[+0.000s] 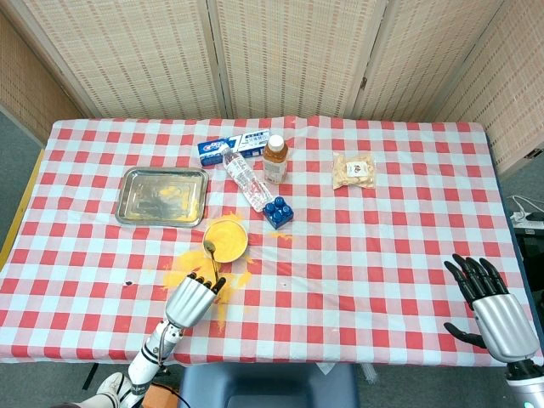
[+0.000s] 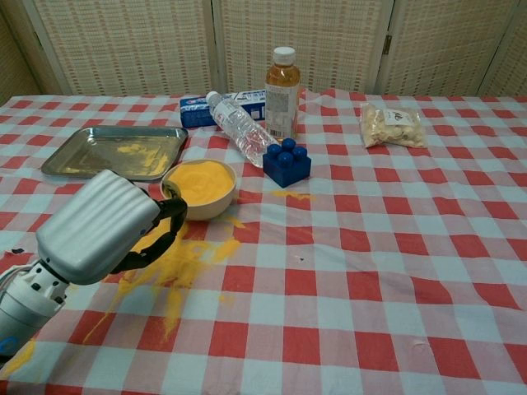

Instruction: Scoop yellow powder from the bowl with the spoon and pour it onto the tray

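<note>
A cream bowl (image 1: 226, 240) (image 2: 200, 187) of yellow powder stands just right of the steel tray (image 1: 161, 195) (image 2: 115, 152), which holds a little yellow powder. My left hand (image 1: 191, 299) (image 2: 99, 226) pinches the handle of a spoon (image 1: 212, 259) below the bowl. The spoon's head sits at the bowl's left rim in the head view. In the chest view the hand hides most of the spoon. My right hand (image 1: 493, 310) hovers over the table's near right corner with fingers spread and nothing in it.
Spilled yellow powder (image 1: 191, 272) (image 2: 177, 259) covers the cloth between bowl and left hand. Behind the bowl lie a water bottle (image 1: 246, 180), a blue block (image 1: 278, 212), a juice bottle (image 1: 274, 158) and a toothpaste box (image 1: 223, 146). A snack bag (image 1: 354, 170) sits further right.
</note>
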`<state>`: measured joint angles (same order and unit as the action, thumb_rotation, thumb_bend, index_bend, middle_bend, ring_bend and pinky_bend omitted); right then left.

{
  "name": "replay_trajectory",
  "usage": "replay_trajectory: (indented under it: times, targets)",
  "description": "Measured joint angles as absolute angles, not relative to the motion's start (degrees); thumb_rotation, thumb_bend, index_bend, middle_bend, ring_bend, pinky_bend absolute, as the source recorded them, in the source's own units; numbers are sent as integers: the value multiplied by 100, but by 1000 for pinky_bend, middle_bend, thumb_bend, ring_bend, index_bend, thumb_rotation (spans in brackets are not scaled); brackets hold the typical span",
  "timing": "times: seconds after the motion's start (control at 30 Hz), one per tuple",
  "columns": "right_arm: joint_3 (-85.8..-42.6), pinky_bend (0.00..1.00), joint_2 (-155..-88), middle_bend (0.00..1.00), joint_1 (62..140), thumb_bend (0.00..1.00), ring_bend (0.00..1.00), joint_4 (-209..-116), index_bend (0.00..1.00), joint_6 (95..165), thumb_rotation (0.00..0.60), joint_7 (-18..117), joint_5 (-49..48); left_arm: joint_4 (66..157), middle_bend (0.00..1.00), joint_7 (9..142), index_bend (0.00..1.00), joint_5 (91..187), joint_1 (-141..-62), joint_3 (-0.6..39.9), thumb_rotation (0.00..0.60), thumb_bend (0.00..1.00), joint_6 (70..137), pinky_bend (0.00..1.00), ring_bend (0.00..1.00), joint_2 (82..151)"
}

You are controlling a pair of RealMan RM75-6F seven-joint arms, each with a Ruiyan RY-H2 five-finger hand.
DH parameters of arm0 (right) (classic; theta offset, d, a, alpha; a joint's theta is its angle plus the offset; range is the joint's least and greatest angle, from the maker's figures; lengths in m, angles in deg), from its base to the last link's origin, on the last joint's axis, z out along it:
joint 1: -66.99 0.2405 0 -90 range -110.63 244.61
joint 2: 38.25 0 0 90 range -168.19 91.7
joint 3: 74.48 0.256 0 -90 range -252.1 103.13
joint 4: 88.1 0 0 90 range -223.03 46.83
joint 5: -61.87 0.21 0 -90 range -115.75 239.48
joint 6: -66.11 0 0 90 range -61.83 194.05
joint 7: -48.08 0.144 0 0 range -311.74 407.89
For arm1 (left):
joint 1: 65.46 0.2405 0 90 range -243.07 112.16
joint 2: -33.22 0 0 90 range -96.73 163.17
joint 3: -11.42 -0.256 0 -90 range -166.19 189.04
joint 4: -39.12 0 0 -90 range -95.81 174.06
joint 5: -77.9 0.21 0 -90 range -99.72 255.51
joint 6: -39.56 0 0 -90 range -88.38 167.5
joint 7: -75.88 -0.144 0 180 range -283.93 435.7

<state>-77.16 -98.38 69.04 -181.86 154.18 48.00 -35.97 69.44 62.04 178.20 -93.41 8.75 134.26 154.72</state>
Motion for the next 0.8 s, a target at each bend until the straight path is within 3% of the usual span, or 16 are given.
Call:
replay_trajectory:
  times: [0.27,0.53,0.8]
  targets:
    - [-7710,0,-9845,0,6909,0,0,-18184,0,15410,600,4793,-3587,6929,1000,6244,633,17817,-9347,883,600,458,13463,1000,1000,15467]
    - [-7711,0,-9844,0,6914,0,0,-18193,0,15391,600,4787,-3577,6994,1000,6399,764,17896,-9396,884,600,639,13710,1000,1000,15394]
    - [-7711,0,-9852,0,6909,0,0,-18200,0,15394,600,4764,-3571,7209,1000,6887,824,17902,-9515,986,600,645,13884,1000,1000,15303]
